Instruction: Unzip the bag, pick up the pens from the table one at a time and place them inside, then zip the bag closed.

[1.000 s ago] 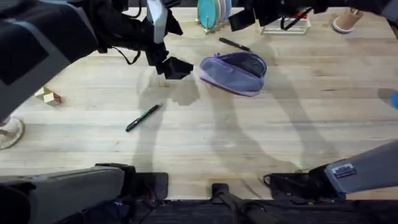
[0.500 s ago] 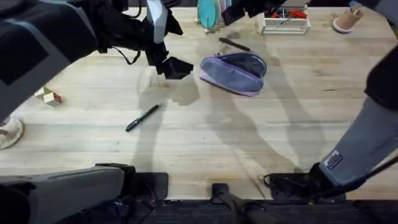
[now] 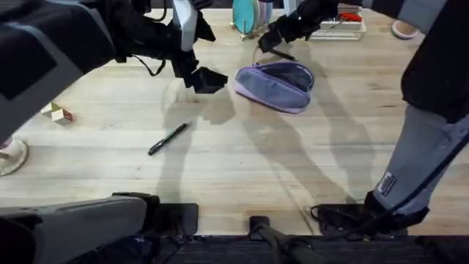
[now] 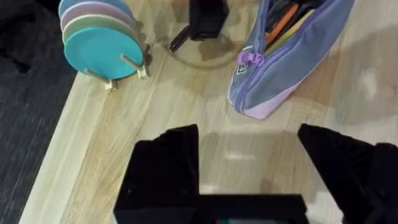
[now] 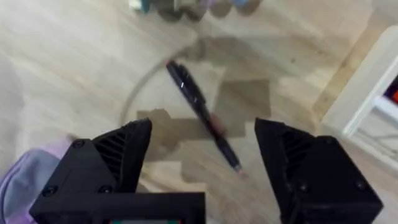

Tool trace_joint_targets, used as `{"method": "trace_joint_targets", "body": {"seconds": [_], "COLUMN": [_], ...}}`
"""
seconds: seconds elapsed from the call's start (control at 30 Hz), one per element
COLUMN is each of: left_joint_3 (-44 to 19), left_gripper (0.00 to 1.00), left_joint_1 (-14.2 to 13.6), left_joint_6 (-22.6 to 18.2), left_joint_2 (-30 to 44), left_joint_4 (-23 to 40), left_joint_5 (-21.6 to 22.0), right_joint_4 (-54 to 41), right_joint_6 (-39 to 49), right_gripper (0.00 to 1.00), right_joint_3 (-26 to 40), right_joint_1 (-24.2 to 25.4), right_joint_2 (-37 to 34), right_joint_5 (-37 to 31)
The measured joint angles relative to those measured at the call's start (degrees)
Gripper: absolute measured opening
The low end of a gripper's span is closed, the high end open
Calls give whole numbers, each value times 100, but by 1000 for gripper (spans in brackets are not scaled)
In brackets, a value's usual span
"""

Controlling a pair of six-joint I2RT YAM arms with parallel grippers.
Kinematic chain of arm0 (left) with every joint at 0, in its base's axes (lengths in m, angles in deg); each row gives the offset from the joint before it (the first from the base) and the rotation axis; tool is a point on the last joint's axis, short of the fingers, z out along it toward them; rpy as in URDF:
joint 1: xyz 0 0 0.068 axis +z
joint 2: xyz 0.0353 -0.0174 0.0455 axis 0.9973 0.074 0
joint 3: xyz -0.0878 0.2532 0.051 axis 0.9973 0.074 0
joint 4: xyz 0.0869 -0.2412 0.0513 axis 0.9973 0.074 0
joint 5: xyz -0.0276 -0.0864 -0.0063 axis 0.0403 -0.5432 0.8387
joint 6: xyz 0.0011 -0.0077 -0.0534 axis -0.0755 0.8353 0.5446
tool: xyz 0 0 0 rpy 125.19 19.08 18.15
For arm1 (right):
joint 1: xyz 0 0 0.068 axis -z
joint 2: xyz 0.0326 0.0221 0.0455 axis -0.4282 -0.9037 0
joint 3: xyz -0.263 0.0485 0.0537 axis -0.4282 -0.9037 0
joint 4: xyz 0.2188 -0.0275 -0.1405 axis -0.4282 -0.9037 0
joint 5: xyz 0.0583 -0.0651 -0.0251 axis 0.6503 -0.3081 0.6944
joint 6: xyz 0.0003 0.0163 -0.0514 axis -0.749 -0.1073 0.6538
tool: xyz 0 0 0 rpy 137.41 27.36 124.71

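Note:
The lavender bag (image 3: 275,86) lies at the back middle of the table (image 3: 242,161), its zipper open on a dark inside; the left wrist view shows the bag (image 4: 292,59) gaping with coloured sticks inside. One black pen (image 3: 168,138) lies alone left of centre. A second pen (image 3: 281,54) lies just behind the bag, and my right gripper (image 3: 268,40) hovers open right over that pen (image 5: 202,115), which sits between its fingers (image 5: 118,155). My left gripper (image 3: 202,78) hangs open and empty just left of the bag; its own view shows the left gripper (image 4: 249,168) wide apart.
A rack of round coasters (image 3: 249,15) and a white rack (image 3: 341,23) with red tools stand along the back edge, with a cup (image 3: 407,26) at the back right. A small wooden block (image 3: 57,114) sits at the left.
My right arm has swung in from the back right and come down over the pen behind the bag. The left arm, bag and both pens have not moved.

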Motion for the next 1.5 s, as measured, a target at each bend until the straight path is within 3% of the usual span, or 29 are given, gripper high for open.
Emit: {"method": "trace_joint_targets", "body": {"seconds": [0.5, 0.63, 1.37, 1.5], "left_joint_3": [0, 0, 0, 0], "left_gripper": [993, 994, 993, 993], "left_joint_1": [0, 0, 0, 0], "left_joint_6": [0, 0, 0, 0], "left_joint_2": [0, 0, 0, 0], "left_joint_4": [-5, 0, 0, 0], "left_joint_5": [0, 0, 0, 0], "right_joint_4": [2, -61, -165, -149], "right_joint_6": [-101, -102, -89, -82], "right_gripper": [989, 940, 57, 41], "right_joint_3": [74, 121, 210, 214], "right_joint_1": [-5, -33, -369, -367], "right_joint_2": [-461, -487, -520, -521], "right_joint_5": [-84, -141, -801, -835]}}
